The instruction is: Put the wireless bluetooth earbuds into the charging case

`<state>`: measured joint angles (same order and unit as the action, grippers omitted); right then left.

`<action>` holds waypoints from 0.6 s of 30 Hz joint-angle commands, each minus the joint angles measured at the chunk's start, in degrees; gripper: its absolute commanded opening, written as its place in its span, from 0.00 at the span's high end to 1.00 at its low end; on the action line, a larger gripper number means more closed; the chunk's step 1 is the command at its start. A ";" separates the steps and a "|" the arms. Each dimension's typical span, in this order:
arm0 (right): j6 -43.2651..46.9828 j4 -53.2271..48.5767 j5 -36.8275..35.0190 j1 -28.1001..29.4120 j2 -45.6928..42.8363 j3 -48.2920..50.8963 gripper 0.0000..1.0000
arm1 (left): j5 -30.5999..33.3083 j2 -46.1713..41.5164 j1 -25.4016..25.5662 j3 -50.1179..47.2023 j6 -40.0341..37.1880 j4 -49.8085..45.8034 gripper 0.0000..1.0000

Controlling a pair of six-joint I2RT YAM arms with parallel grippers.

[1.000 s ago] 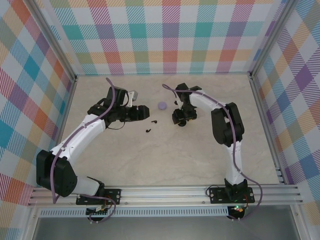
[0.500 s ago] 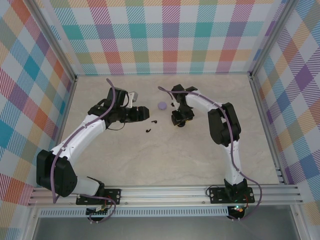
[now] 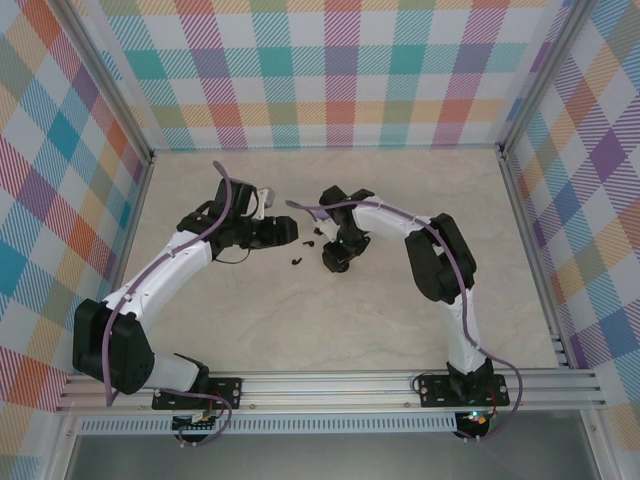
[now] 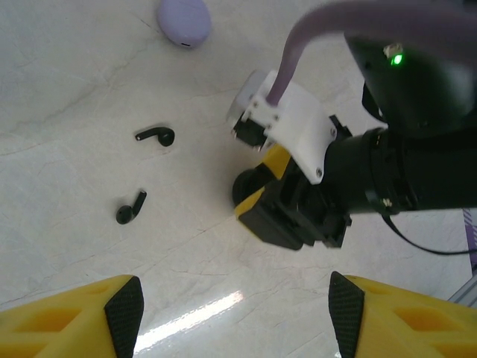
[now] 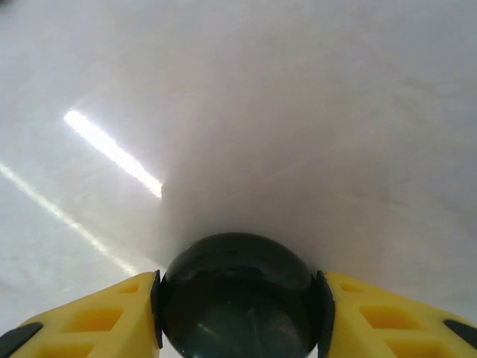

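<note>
We judge the step in hand to be bringing a charging case up to the earbuds; no earbud is seated yet. At the left, the left gripper [image 4: 235, 298] hovers over the pale marbled tabletop [image 4: 67, 82] with its yellow fingers [image 4: 123, 306] spread wide and nothing between them. Ahead of it lie the small black stemmed earbuds, flat on the surface and apart from each other. We count two: the nearer black earbud [image 4: 130, 210] and the farther black earbud [image 4: 156, 136]. Beyond them rests one pale lilac rounded charging case [image 4: 183, 19], untouched and apparently closed. To the right, the right gripper [image 5: 238, 294] clamps one glossy black round charging case [image 5: 238, 261] between its fingers, low over the table and near the two earbuds; we cannot tell whether it touches the surface. That makes two cases in total. The black case looks closed. In our judgement, the next move calls for setting it down level and steadying it, then opening the lid. The free left gripper must then narrow to pinch a tiny earbud.
</note>
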<state>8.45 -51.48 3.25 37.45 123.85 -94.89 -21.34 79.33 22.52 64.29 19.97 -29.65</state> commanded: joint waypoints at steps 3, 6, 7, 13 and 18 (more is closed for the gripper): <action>2.95 0.66 3.70 0.87 -2.24 2.21 0.48 | -0.59 -2.06 0.84 -1.53 0.60 0.95 0.32; 1.46 1.50 3.11 0.77 -3.11 2.26 0.40 | -0.89 -2.22 0.86 -2.13 0.77 1.39 0.32; 0.79 2.16 3.10 0.78 -3.66 2.49 0.34 | -0.95 -2.17 0.86 -2.32 0.73 1.46 0.31; -4.59 6.37 5.38 -0.63 -9.51 5.72 0.23 | -1.95 -1.53 0.86 -2.98 0.76 2.08 0.30; -10.40 9.22 9.57 -4.29 -15.91 11.06 0.24 | -4.28 1.04 0.83 -3.74 1.57 4.71 0.28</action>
<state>2.92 -44.38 9.06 35.00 111.79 -85.93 -22.90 78.91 22.52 61.54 20.43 -27.46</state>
